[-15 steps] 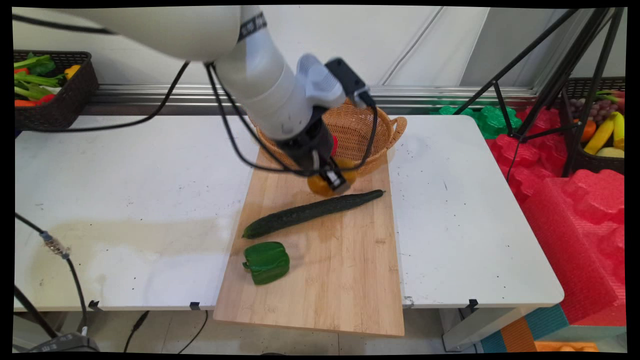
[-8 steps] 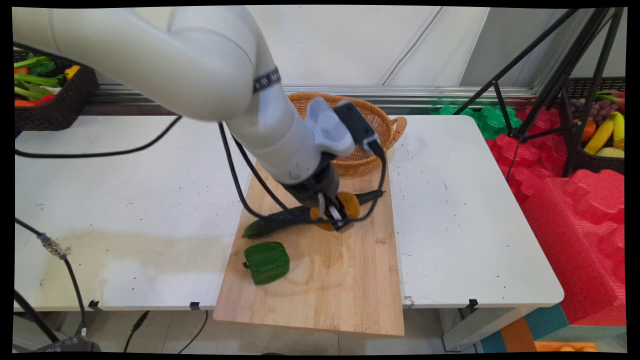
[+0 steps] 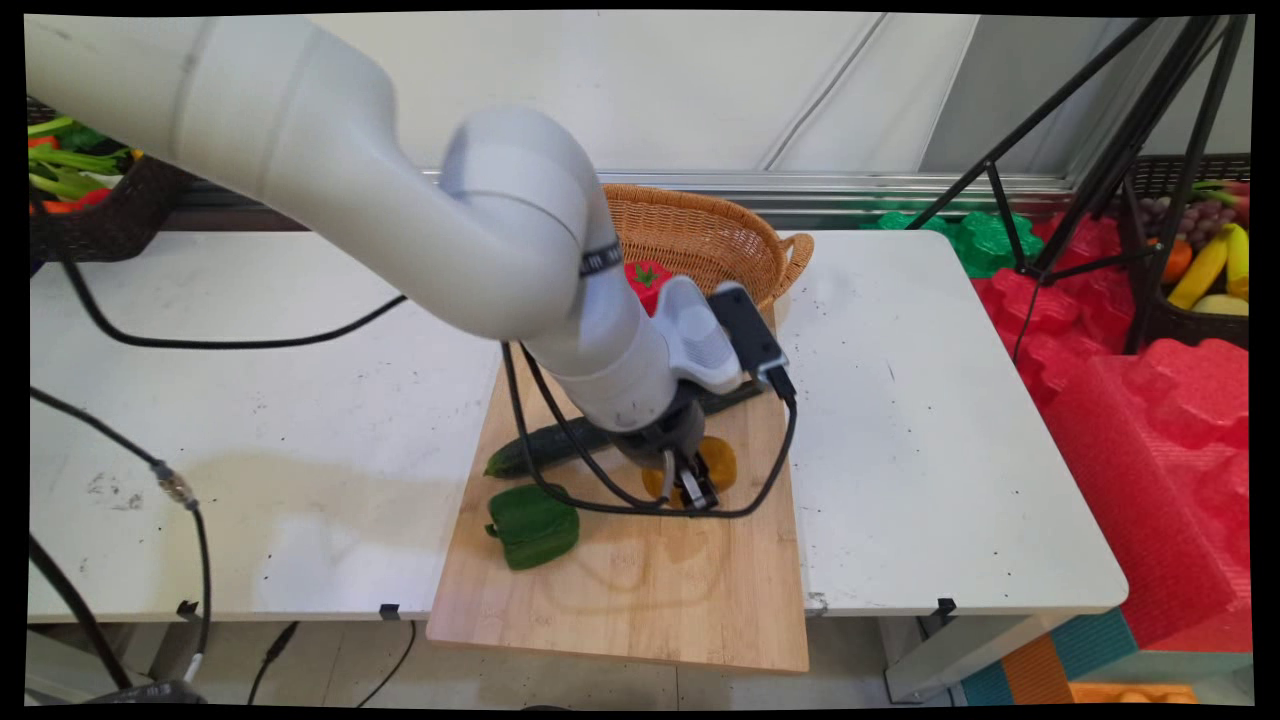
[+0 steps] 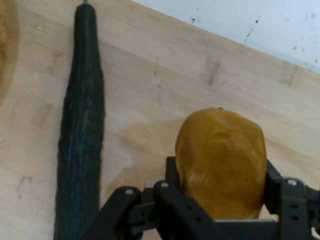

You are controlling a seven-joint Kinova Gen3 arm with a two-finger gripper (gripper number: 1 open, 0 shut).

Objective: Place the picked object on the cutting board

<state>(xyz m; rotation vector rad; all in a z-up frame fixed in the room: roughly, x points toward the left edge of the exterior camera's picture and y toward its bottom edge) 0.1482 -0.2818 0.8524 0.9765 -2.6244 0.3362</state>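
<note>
My gripper [image 3: 690, 490] [image 4: 220, 195] is shut on an orange-yellow bell pepper [image 3: 718, 465] [image 4: 220, 160], held low over the wooden cutting board [image 3: 640, 590] [image 4: 160, 90]. A long dark cucumber [image 3: 530, 452] [image 4: 80, 140] lies on the board just behind the gripper, partly hidden by the arm in the main view. A green bell pepper [image 3: 533, 525] rests on the board to the left of the gripper. In the wicker basket [image 3: 710, 235] at the board's far end sits a red pepper [image 3: 645, 280].
A dark basket of vegetables [image 3: 80, 190] stands at the far left by the wall. A black tripod [image 3: 1090, 170], red foam pieces [image 3: 1150, 440] and a fruit basket [image 3: 1200, 270] are off the table's right side. Black cables [image 3: 180, 500] hang at the left.
The arm has carried the orange-yellow pepper from the basket's front edge, over the cucumber, toward the near side of the board and lower. The red pepper in the basket is uncovered now.
</note>
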